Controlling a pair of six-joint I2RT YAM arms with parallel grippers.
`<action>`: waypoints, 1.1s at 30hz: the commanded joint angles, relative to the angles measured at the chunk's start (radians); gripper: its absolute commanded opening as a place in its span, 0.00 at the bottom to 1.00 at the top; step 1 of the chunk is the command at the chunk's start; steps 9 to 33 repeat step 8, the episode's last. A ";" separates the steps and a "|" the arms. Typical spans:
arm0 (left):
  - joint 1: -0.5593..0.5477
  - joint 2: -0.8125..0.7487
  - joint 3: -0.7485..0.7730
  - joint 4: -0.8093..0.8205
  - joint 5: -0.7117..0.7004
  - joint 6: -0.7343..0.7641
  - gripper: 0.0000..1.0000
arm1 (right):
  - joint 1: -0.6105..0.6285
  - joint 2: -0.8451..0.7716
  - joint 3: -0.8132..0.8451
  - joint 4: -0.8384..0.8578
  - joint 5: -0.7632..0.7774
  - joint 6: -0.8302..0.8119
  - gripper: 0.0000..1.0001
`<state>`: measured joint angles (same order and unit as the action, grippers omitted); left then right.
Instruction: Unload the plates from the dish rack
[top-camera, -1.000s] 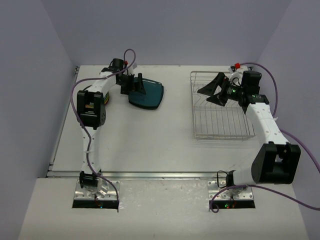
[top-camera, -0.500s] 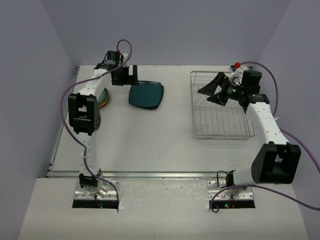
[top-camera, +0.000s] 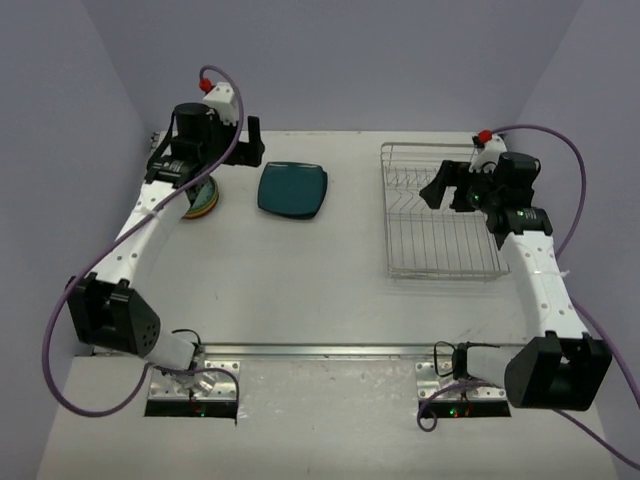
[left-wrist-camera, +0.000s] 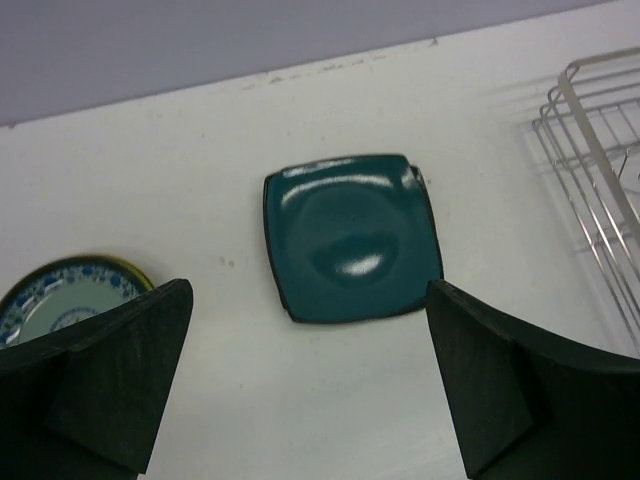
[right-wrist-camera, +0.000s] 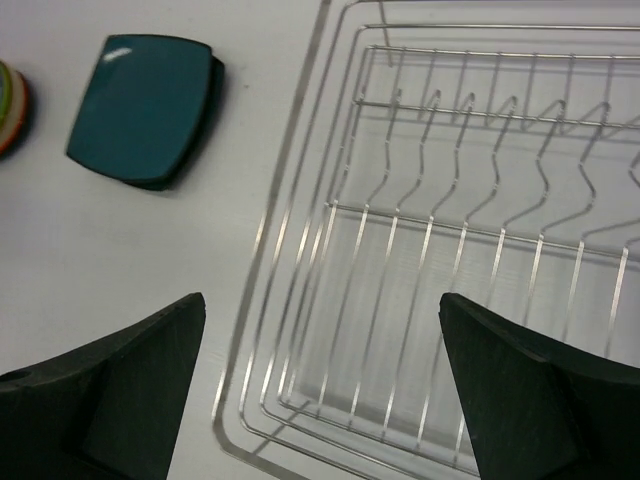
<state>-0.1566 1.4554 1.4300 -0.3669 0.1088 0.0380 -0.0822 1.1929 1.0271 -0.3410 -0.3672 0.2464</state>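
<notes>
Worktop, white. Dish rack, silver wire, standing flat on the right half. Right hand, hanging above the rack's far part, fingers spread wide, holding nothing. Stack of two dark-teal plates, rounded-square, lying flat on the worktop well left of the rack. Stack of small round plates, further left, near the teal plates but apart from them, partly hidden under the left arm; top plate pale with a blue pattern. Left hand, above the far-left worktop, fingers spread wide, empty.
</notes>
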 joint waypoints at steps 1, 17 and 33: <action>0.002 -0.195 -0.203 0.058 -0.015 0.099 1.00 | -0.002 -0.131 -0.120 0.072 0.220 -0.196 0.99; 0.002 -0.402 -0.402 0.008 -0.093 0.113 1.00 | -0.002 -0.340 -0.334 0.103 0.240 -0.224 0.99; 0.002 -0.402 -0.402 0.008 -0.093 0.113 1.00 | -0.002 -0.340 -0.334 0.103 0.240 -0.224 0.99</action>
